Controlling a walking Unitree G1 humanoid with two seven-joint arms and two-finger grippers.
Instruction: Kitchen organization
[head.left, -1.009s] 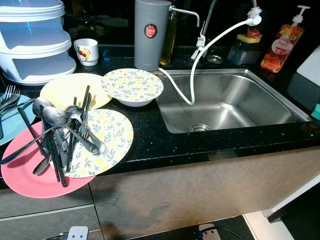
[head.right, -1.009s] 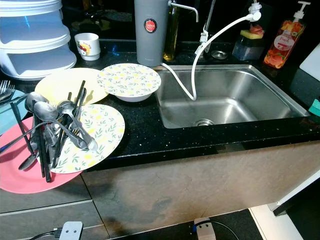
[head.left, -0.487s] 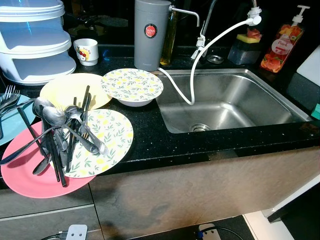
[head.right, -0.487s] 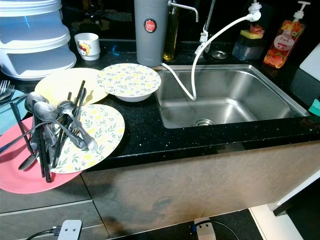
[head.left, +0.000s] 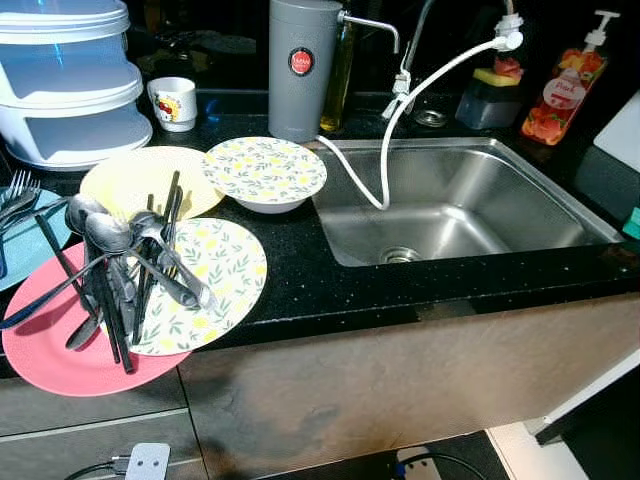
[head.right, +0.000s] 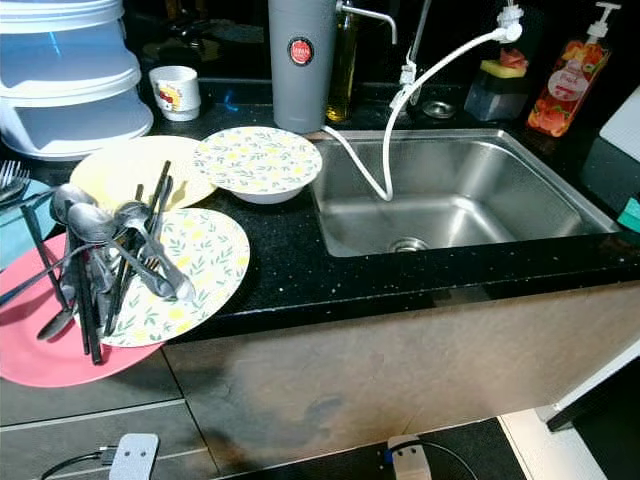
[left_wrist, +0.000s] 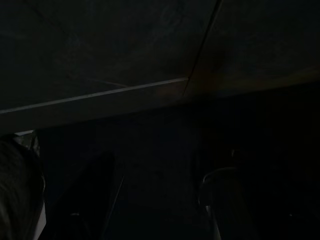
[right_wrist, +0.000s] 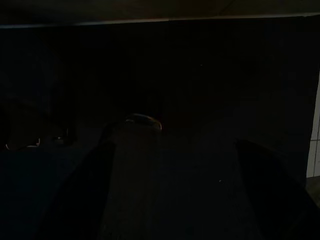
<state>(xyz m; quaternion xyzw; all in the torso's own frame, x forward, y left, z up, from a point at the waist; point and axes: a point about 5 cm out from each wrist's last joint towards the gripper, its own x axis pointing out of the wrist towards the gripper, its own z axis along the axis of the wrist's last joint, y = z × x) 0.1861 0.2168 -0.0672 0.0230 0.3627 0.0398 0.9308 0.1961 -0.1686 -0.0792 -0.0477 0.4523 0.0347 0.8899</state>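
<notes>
Mostly dishes on black bench, left of steel sink. Pink plate at near-left edge, overhanging bench front a bit. Patterned plate with lemon-and-leaf print overlapping pink plate's right side. Bunch of dark-handled spoons and forks lying in a loose heap, sitting over where pink and patterned plates meet. Yellow plate behind those, partly under patterned bowl. Patterned bowl just beside sink's left rim, same lemon print. Light blue plate at far left, cut by frame, more forks lying on it. White tiered container at back left corner. White mug with cartoon print just right of container. Tall grey canister with red round label behind bowl, bottle of yellowish oil right next to it. White hose looping from tap area down into sink. Sink basin bare, drain visible. Soap pump bottle with fruit label at back right, dark box with sponge beside it. White part of left arm with cable in front of bench.

Both wrist views very dark. Left pincer hanging low, fingers faintly visible, apart. Right pincer likewise low in shade, fingers spread wide, nothing held.
</notes>
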